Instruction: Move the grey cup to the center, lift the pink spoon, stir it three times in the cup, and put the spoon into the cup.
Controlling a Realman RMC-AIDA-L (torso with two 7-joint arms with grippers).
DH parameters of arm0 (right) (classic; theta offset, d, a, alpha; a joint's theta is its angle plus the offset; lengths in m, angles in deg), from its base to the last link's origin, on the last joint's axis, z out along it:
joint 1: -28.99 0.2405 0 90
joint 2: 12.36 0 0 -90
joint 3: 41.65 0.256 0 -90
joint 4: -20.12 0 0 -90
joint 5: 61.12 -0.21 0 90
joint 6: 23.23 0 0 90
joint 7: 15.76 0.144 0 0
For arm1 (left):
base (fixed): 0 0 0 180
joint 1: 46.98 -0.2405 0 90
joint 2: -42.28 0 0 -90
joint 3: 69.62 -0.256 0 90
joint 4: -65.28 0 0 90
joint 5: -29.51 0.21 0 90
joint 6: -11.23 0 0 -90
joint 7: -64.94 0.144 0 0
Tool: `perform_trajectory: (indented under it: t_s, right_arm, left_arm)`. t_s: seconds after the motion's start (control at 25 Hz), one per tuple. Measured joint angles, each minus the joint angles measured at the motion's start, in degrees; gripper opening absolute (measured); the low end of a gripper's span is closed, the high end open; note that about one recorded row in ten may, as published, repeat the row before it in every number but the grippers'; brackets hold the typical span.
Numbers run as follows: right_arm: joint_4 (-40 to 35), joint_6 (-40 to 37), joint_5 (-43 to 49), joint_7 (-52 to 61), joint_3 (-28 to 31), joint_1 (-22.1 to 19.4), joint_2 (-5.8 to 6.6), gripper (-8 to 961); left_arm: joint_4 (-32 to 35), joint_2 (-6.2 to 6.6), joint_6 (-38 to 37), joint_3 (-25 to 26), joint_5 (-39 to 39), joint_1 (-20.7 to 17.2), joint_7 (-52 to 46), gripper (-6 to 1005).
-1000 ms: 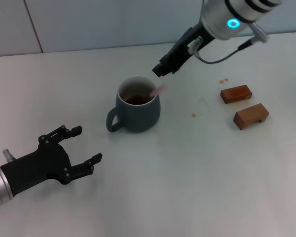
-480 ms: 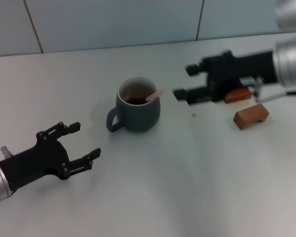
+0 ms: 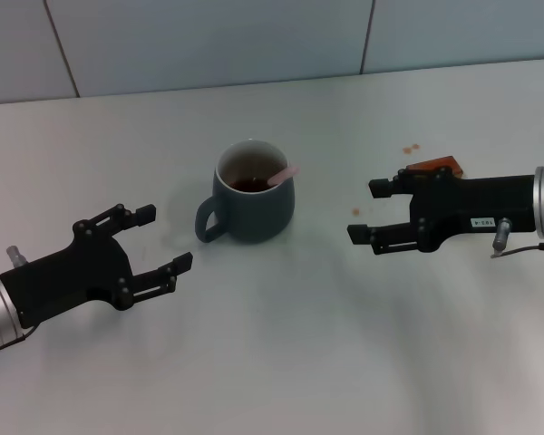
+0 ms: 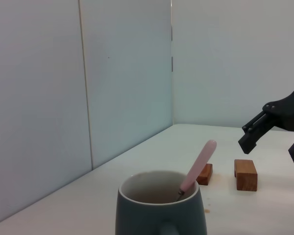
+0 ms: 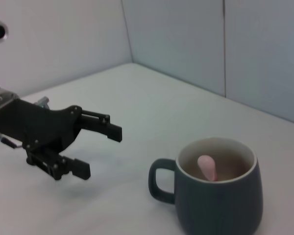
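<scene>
Blocks come first for us: a wooden block [image 3: 435,166] peeks out just behind our right gripper [image 3: 371,212], and from the left wrist view we see two blocks [image 4: 246,174] side by side on the table [image 3: 281,362], beyond the cup [image 3: 253,192]. A few brown spots [image 3: 410,147] mark the surface near them. Our right gripper hovers to the right of the cup, well apart from it, fingers spread wide and holding nothing, pointing toward the cup. Our left gripper [image 3: 166,243] sits to the cup's lower left, also clear of it, fingers wide apart and empty; the right wrist view shows it [image 5: 92,149] apart from the mug's handle. Between each gripper and the cup the table is bare, and the near half of the table is open too; a tiled wall [image 3: 208,41] closes the far edge. The cup stands upright near the middle, handle turned toward our left side. Inside it we see brown liquid low down and the spoon [image 3: 283,175] resting there, bowl down in the liquid, pink handle leaning on the rim on the right side and sticking out above it.
</scene>
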Motion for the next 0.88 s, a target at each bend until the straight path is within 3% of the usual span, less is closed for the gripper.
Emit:
perform_trajectory:
  t_s: [0.88]
  right_arm:
    - [3.13,-0.27,-1.68,-2.57,1.83,-0.30,0.03,827]
  left_arm:
    - [0.02,-0.04,0.42,-0.50,-0.16,-0.66,-0.35,836]
